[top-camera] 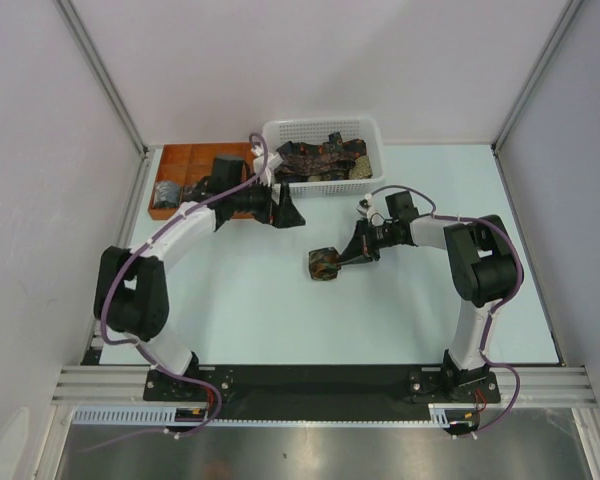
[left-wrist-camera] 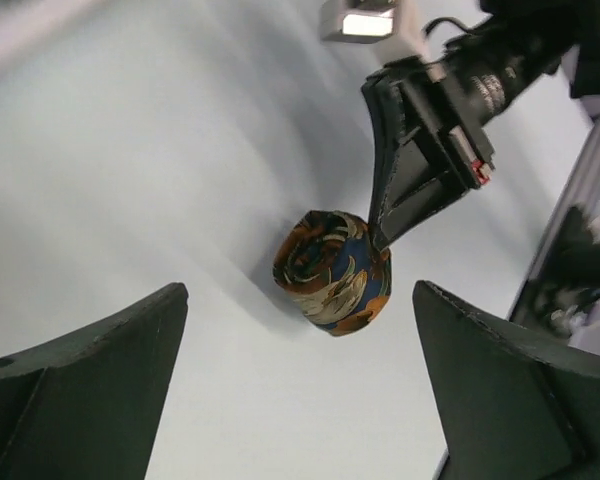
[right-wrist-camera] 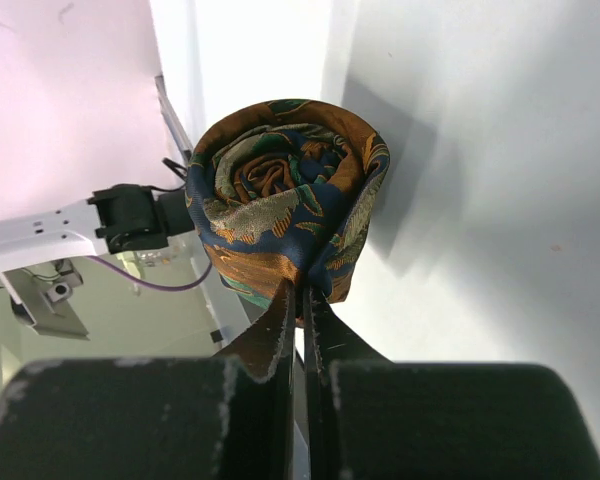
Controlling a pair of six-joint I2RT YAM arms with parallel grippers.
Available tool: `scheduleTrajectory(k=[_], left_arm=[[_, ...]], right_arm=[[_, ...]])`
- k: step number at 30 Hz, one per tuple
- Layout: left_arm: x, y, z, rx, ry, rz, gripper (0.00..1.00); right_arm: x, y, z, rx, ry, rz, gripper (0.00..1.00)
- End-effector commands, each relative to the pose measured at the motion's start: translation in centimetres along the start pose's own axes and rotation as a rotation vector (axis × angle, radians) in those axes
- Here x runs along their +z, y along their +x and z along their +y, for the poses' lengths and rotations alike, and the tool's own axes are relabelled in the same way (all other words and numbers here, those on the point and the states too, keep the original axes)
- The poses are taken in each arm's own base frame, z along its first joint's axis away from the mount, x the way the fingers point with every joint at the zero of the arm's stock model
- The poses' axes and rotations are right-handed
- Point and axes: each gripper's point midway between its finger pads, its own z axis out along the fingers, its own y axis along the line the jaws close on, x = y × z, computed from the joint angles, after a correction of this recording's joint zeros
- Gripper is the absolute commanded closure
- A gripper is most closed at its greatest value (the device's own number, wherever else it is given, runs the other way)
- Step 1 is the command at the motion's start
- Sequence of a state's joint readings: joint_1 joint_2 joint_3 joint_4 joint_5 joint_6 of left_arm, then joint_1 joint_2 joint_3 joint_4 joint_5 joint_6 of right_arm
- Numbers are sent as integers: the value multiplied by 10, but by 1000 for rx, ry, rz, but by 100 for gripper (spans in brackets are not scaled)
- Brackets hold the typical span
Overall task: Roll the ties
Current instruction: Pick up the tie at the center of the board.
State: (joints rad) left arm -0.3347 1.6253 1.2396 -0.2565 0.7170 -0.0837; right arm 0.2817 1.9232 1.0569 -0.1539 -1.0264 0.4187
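A rolled tie (top-camera: 323, 264), a dark bundle with orange, green and gold motifs, sits at the table's middle. My right gripper (top-camera: 344, 257) is shut on its outer edge; in the right wrist view the jaws (right-wrist-camera: 302, 290) pinch the fabric just under the roll (right-wrist-camera: 285, 205). Whether the roll touches the table I cannot tell. My left gripper (top-camera: 288, 210) is open and empty, by the basket's near left corner, apart from the roll. In the left wrist view the roll (left-wrist-camera: 332, 271) lies beyond my open fingers (left-wrist-camera: 100, 370). Several unrolled ties (top-camera: 325, 158) lie in the basket.
The white mesh basket (top-camera: 372, 135) stands at the back centre. The orange-brown compartment tray (top-camera: 185, 160) is at the back left, with a dark rolled bundle (top-camera: 166, 192) in a near compartment. Frame posts and walls close both sides.
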Motion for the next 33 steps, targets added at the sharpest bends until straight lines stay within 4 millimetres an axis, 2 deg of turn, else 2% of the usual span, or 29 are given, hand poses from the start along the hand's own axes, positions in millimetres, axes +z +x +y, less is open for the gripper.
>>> scheduleTrajectory(k=[1, 2, 3, 5, 6, 7, 9, 16, 26, 33], left_arm=[[7, 44, -13, -385, 74, 76, 1], [8, 47, -14, -410, 86, 71, 1], [11, 61, -13, -456, 87, 84, 1], [16, 62, -13, -511, 109, 63, 1], [16, 73, -11, -546, 112, 75, 0], [18, 63, -11, -543, 136, 32, 0], [19, 66, -12, -616, 179, 31, 0], [19, 45, -25, -647, 307, -58, 0], [21, 46, -25, -684, 325, -55, 1], [21, 54, -20, -699, 279, -42, 0]], right_arm=[[0, -12, 22, -43, -90, -11, 100], [0, -14, 24, -34, -93, -13, 100], [1, -17, 25, -37, -100, -17, 100], [0, -20, 31, -16, -121, -20, 100], [-1, -25, 35, -37, -134, -35, 100], [-1, -26, 39, -39, -145, -37, 100], [-2, -31, 46, -29, -164, -48, 100], [-8, -37, 68, -31, -220, -66, 100], [-10, -44, 95, -57, -286, -94, 100], [-10, -48, 103, -60, -306, -101, 100]])
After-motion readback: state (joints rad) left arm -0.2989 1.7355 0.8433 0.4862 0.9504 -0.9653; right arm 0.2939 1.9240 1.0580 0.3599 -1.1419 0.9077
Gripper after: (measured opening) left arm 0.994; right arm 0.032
